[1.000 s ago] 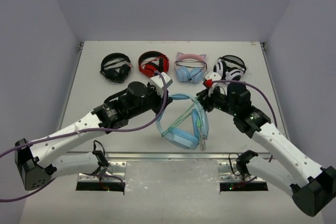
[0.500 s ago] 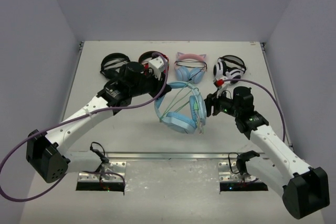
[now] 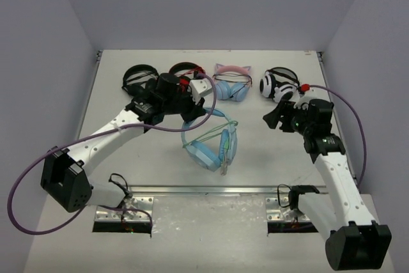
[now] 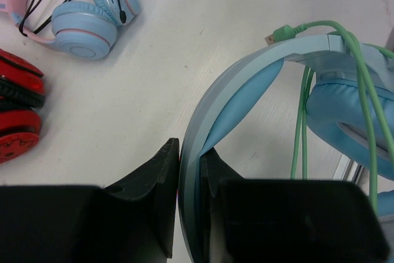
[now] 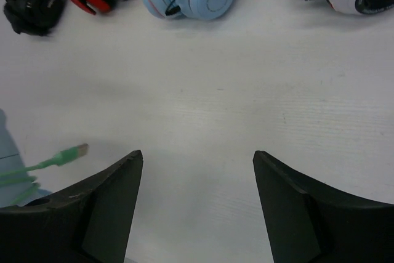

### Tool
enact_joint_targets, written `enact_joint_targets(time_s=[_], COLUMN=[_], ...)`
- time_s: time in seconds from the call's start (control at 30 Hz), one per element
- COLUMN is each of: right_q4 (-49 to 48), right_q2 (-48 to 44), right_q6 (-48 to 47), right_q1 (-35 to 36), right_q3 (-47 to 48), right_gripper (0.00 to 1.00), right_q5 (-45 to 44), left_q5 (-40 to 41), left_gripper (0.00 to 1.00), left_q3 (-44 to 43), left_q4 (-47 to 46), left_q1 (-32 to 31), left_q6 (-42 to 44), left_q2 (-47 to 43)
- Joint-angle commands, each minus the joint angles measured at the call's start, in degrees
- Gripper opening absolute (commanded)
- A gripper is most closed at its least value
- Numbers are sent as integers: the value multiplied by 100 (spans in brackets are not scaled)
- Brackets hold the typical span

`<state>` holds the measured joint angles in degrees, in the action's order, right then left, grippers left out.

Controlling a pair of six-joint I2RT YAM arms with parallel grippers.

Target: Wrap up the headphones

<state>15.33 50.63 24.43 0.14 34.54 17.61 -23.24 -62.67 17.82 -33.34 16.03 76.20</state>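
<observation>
Headphones (image 3: 208,148) in light blue sit near the middle of the table (image 3: 268,151), in front of a row of four other pairs along the far side. Their band (image 4: 246,84) is pinched between the two fingers (image 4: 157,177) of the left gripper (image 4: 188,152). The fingers are closed down to the band's thickness, one on each face. The earcups hang toward the near edge; whether they touch the table cannot be told.

A thin pale-green cable (image 4: 363,90) runs in several strands over the band and across the nearer earcup. Its plug (image 4: 280,34) pokes out free beside the top of the band.

The right gripper (image 5: 197,164) is off to the right of the headphones and apart from them. Its fingers are spread wide with nothing between them. Its wrist camera shows bare table there and the plug at the left edge.

The far row, from the left:
- a black pair (image 3: 137,78)
- a red pair (image 4: 15,109), partly behind the left arm
- a blue-cupped pair with a pink cat-ear band (image 3: 231,84)
- a white-and-black pair (image 3: 279,82), just beyond the right gripper
</observation>
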Motion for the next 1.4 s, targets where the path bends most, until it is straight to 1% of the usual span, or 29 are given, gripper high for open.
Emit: enact_joint_targets(time_s=[0.0,0.03,0.07,0.1,0.13,0.2,0.23,0.27,0.3,0.33,0.4,0.43,0.47,0.5,0.53,0.57,0.6,0.63,0.67,0.7,0.73,0.9,0.97,1.03,1.1,1.17,1.23,1.3,1.37], right_q4=[277,277,303,347,348,522,532,367,252,199,294,330,347,269,260,225,198,189,198,224,225,356,313,347,461,479,453,392,348], right_q2=[-439,-649,-747,-843,-923,-1090,-1169,-1361,-1467,-1582,-1898,-2004,-2187,-2276,-2338,-2443,-2505,-2558,-2619,-2768,-2839,-2910,-2884,-2848,-2857,-2883,-2892,-2875,-2840], right_q6=[255,334,352,361,361,344,483,589,694,782,766,765,774,861,906,984,994,994,994,951,941,731,660,546,353,256,256,282,300], right_q1=[3,3,3,3,3,3,12,3,3,12,12,3,12,56,65,65,74,74,91,170,223,609,776,943,1162,1190,1190,1190,1190], right_q3=[492,466,448,439,361,351,264,168,80,-78,-158,-254,-307,-439,-492,-553,-685,-729,-773,-817,-835,-765,-817,-835,-827,-809,-783,-756,-756], right_gripper=[74,74,74,74,74,75,77,81,84,86,87,87,87,87,87,91,99,99,99,99,99,99,99,99,99,99,99,99,99], right_q5=[233,530,655,726,996,1104,1400,1638,1858,2000,2071,2098,2176,2264,2334,2518,2607,2660,2704,2661,2608,2370,2309,2046,1731,1615,1649,1728,1808], left_q5=[-548,-776,-1500,-1838,-1972,-2271,-2411,-2944,-3140,-3151,-3116,-3133,-3186,-3343,-3371,-3345,-3327,-3318,-3440,-3624,-3817,-3503,-3643,-3854,-3837,-3609,-2986,-2696,-2720], left_gripper=[0,0,1,1,0,0,0,0,0,1,0,0,0,0,0,0,0,0,0,0,0,1,0,0,0,0,0,0,1], left_q3=[-219,-193,-140,-166,-262,-638,-754,-842,-912,-1061,-1247,-1439,-1449,-1423,-1397,-1370,-1370,-1396,-1397,-1405,-1414,-1528,-1773,-1923,-1977,-1898,-1880,-1923,-1994], left_q4=[-279,-314,-315,-245,-140,263,396,606,974,1073,1633,1819,1943,2031,2102,2398,2714,2778,2901,3050,3156,3595,3929,4123,4080,3896,3729,3746,3746], left_q1=[257,476,617,766,1003,1215,1408,1514,1628,1795,2120,2252,2392,2681,2814,3016,3114,3228,3533,3667,3790,4186,4379,4660,4801,4934,4934,4925,4943], left_q6=[646,1004,1251,1445,1534,1806,2111,2454,2779,3044,3351,3806,3907,4412,4635,4924,5675,5718,5805,6328,6507,7027,7376,7467,7468,7293,7274,7563,7801], left_q2=[-71,-45,-1,52,279,631,1007,1202,1404,1745,2064,2309,2355,2407,2390,2382,2399,2425,2452,2556,2644,3575,3848,3928,3981,4042,4113,4227,4306])
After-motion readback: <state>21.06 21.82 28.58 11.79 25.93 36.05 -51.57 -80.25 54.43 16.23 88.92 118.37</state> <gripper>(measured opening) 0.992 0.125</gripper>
